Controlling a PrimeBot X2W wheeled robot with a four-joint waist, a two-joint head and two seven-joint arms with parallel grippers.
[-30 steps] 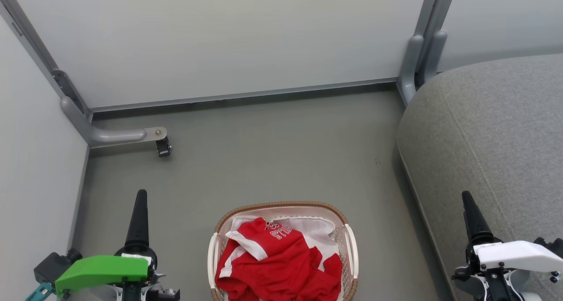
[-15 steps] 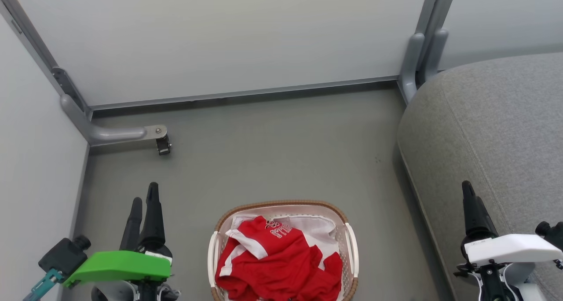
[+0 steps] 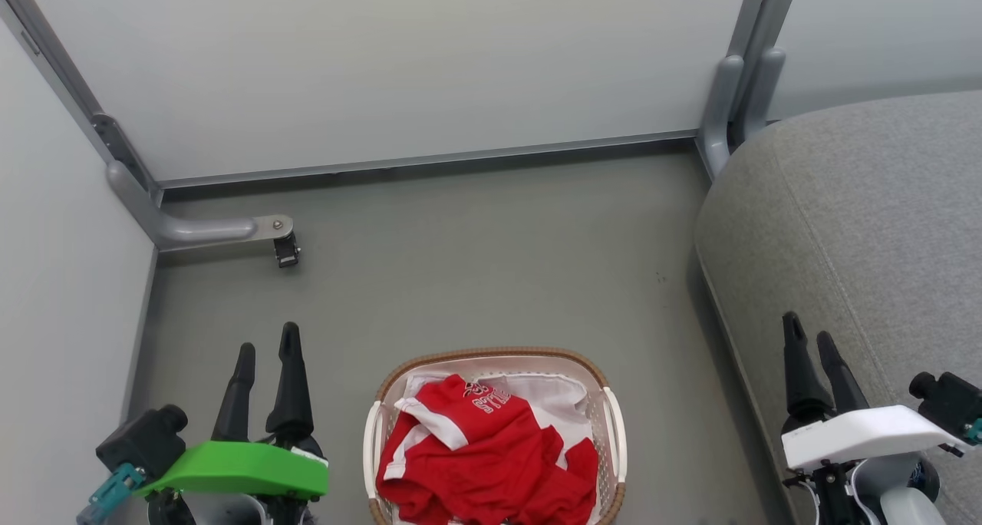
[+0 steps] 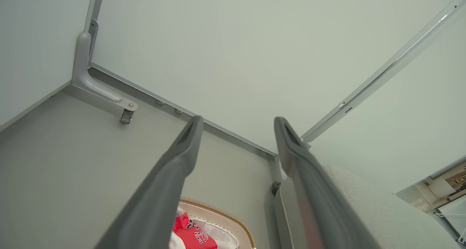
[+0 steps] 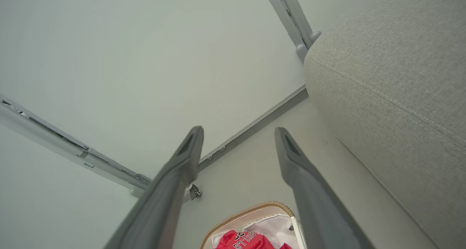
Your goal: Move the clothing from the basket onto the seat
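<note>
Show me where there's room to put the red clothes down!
The big light grey fabric seat is bare. The grey floor between the wall and the white plastic basket is free too. The basket is crowded with red jerseys.

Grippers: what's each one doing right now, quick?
Left gripper: open, holding nothing.
Right gripper: open, holding nothing.
</note>
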